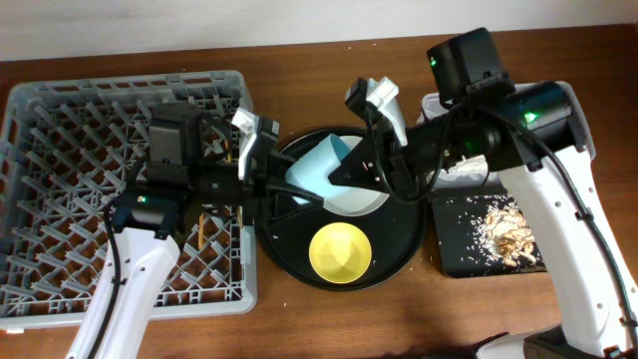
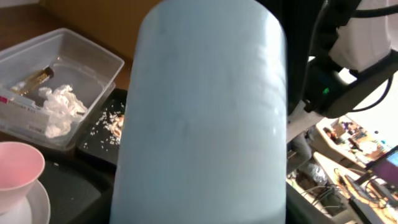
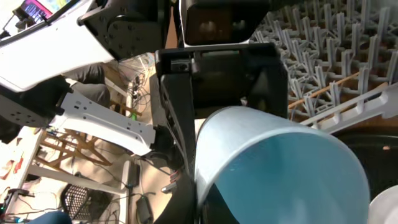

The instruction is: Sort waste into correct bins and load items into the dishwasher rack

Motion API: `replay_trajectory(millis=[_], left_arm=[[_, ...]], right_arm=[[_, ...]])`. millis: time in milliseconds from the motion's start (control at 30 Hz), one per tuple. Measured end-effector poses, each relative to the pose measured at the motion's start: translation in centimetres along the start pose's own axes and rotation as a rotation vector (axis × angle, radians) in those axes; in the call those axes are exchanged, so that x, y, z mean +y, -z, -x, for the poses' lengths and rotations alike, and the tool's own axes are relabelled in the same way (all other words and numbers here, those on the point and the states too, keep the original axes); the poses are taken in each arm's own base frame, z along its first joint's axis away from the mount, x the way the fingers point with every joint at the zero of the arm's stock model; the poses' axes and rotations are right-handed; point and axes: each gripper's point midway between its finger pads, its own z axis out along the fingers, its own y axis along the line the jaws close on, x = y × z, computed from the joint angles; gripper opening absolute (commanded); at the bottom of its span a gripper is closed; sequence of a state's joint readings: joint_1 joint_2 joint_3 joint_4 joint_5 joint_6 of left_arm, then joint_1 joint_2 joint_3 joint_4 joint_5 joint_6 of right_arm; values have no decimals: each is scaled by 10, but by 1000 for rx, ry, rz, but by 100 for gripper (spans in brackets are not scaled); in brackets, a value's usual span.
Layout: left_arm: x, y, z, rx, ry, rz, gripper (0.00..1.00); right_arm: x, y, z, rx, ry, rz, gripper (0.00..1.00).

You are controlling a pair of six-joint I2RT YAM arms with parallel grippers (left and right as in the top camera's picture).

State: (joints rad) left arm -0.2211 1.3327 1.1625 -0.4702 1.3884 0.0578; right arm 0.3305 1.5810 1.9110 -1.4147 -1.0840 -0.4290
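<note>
The small blue cup (image 1: 317, 167) is held in the air on its side over the round black tray, between both grippers. My left gripper (image 1: 291, 184) grips its base; the cup fills the left wrist view (image 2: 205, 118) and hides the fingers. My right gripper (image 1: 344, 172) pinches its rim (image 3: 249, 149), one finger inside the mouth. The grey-white plate (image 1: 367, 202) and yellow bowl (image 1: 340, 251) sit on the round tray. The pink cup (image 2: 15, 165) stands on the plate. The dishwasher rack (image 1: 60, 110) at left holds the chopsticks (image 3: 317, 93).
The clear tub (image 2: 93, 50) holds the white napkin (image 2: 59, 106) and the brown-gold wrapper (image 2: 34, 79). The rectangular black tray (image 1: 459, 254) at right holds beige scraps (image 1: 503, 229). The round black tray (image 1: 289, 249) lies between rack and bins. My right arm covers the tub from overhead.
</note>
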Motion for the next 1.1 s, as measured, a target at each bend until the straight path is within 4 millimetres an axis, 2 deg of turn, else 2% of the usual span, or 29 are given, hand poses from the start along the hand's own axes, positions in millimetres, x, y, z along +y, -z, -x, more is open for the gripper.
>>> replay_trajectory(millis=[33, 100, 167, 200, 233, 300, 500, 667, 733, 767, 800, 833, 900, 933, 967, 1033, 1067, 1100], left_arm=[[0, 0, 0, 0, 1, 0, 25], [-2, 0, 1, 0, -1, -2, 25], [1, 0, 0, 1, 18, 15, 25], [-2, 0, 1, -1, 13, 3, 25], [-5, 0, 1, -1, 8, -6, 25], [-6, 0, 2, -3, 2, -11, 25], [-6, 1, 3, -6, -1, -9, 24], [-5, 3, 5, -12, -15, -3, 23], [9, 14, 9, -34, 14, 69, 15], [24, 27, 12, -58, 43, 147, 13], [59, 69, 18, -132, 119, 342, 13], [67, 80, 17, -151, 155, 393, 13], [91, 129, 4, -208, 379, 610, 12], [96, 147, 0, -210, 468, 729, 13], [91, 170, 4, -176, 536, 921, 12], [66, 210, 37, -179, 477, 1195, 11], [58, 219, 46, -173, 472, 1260, 11], [59, 228, 55, -173, 461, 1309, 11]], right_arm=[[0, 0, 0, -1, 2, -1, 17], [-6, 6, 2, -15, -18, -19, 17], [-22, 38, 11, -92, -71, -95, 17], [-31, 49, 9, -103, -110, -136, 16], [-36, 51, -4, -68, -179, -168, 14], [-41, 45, -15, -31, -214, -174, 13], [-50, 5, -60, 108, -318, -110, 9], [-47, 1, -69, 143, -342, -104, 8], [-57, 9, -72, 139, -359, -148, 9], [-70, 24, -75, 117, -391, -197, 9], [-91, 46, -82, 95, -435, -283, 9], [-97, 53, -89, 109, -455, -323, 9], [-109, 61, -104, 162, -476, -404, 10], [-113, 60, -110, 177, -483, -416, 14], [-118, 59, -116, 191, -492, -425, 14], [-126, 54, -128, 204, -503, -428, 14], [-131, 48, -140, 220, -526, -421, 14], [-135, 44, -152, 237, -549, -414, 14]])
